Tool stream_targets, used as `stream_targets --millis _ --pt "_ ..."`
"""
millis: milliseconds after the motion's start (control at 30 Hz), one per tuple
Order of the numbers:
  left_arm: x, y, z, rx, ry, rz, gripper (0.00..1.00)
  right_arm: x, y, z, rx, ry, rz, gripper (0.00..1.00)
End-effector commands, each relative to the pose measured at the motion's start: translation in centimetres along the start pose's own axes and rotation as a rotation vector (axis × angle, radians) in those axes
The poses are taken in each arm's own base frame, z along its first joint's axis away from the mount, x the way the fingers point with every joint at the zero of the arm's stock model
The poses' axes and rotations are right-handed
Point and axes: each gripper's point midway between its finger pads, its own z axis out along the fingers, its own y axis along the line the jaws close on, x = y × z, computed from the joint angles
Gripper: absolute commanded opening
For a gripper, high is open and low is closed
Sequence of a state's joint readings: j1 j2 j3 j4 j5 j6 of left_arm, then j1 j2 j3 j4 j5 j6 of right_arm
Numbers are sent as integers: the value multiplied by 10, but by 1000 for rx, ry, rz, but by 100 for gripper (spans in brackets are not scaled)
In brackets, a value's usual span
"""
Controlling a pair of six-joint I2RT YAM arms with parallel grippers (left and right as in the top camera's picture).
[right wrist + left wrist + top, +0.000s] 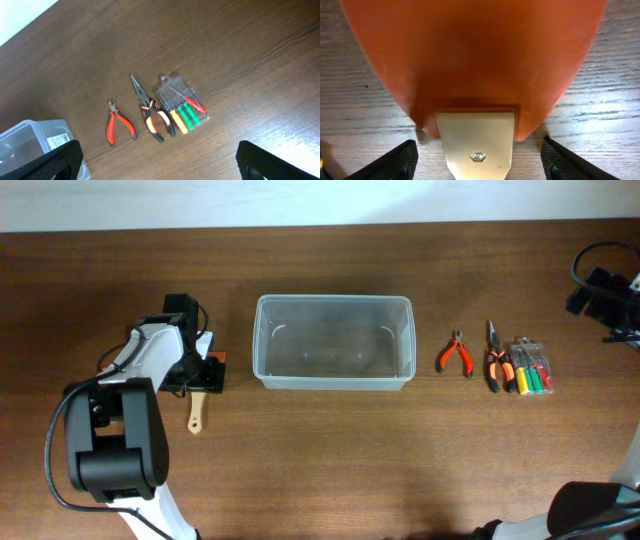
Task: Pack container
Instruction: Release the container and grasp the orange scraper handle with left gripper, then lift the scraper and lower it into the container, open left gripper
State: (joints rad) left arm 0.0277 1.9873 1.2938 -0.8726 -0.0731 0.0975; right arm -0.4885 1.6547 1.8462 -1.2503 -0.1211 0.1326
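Note:
The clear container (333, 383) stands lidless at the table's middle, with nothing inside; its corner shows in the right wrist view (30, 137). My left gripper (204, 372) is down over an orange-headed tool with a pale wooden handle (195, 415), left of the container. In the left wrist view the orange head (475, 55) fills the frame, and my open fingers (479, 165) straddle the handle with a gap on each side. My right gripper (603, 292) is at the far right, open and empty (160, 165), high above the table.
Right of the container lie red cutters (456, 355) (119, 127), orange-black long-nose pliers (494, 360) (152, 112) and a small clear case of coloured screwdrivers (530, 367) (182, 107). The table's far edge runs along the top.

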Motion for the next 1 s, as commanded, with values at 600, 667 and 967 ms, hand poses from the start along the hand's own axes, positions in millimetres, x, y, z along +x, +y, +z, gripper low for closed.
stream_targets --millis 600,667,967 --pt "9 -5 17 28 74 16 15 -1 -1 -1 0 -3 10 99" --pt "6 2 9 -8 80 18 12 -1 -1 -1 0 -3 10 99" --pt "-82 10 -142 -41 -178 98 6 -1 -1 -1 0 -3 9 98"
